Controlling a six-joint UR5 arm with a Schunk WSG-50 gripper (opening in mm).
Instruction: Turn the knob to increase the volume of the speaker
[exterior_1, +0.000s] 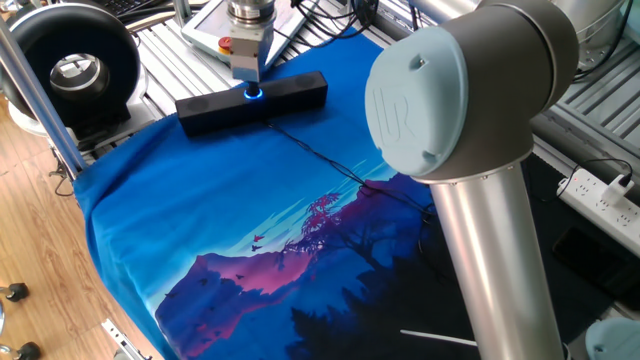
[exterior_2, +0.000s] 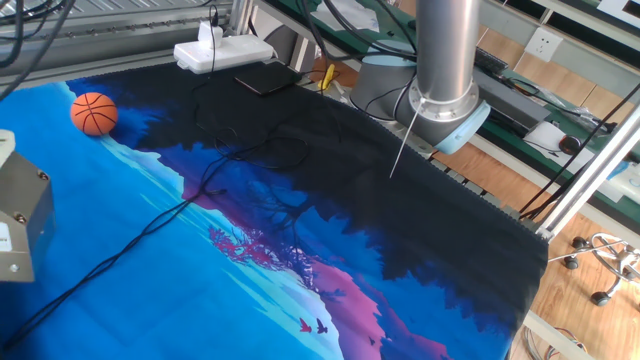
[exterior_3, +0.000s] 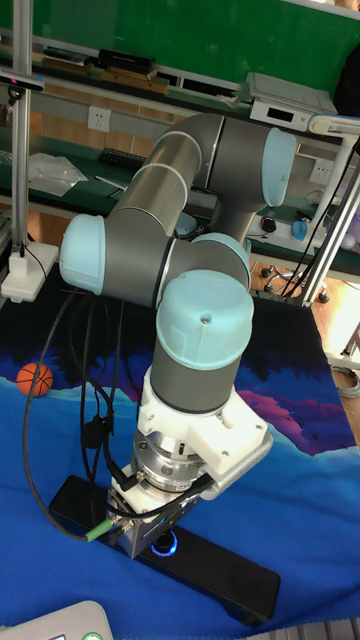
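The speaker (exterior_1: 290, 95) is a long slim black bar lying on the blue cloth at the far side of the table, also seen in the tall fixed view (exterior_3: 230, 585). At its middle the knob (exterior_1: 253, 94) (exterior_3: 165, 546) glows blue. My gripper (exterior_1: 248, 84) (exterior_3: 155, 535) comes straight down onto the knob, with its fingers closed around it. The fingertips are mostly hidden by the gripper body. In the other fixed view only the gripper's grey housing (exterior_2: 20, 220) shows at the left edge.
A large round black ring device (exterior_1: 70, 65) stands left of the speaker. A white pendant (exterior_1: 212, 28) lies behind it. A thin cable (exterior_1: 330, 165) crosses the cloth. An orange ball (exterior_2: 93, 113) and a power strip (exterior_2: 222, 50) sit at the far edge. The arm's elbow (exterior_1: 450, 90) fills the foreground.
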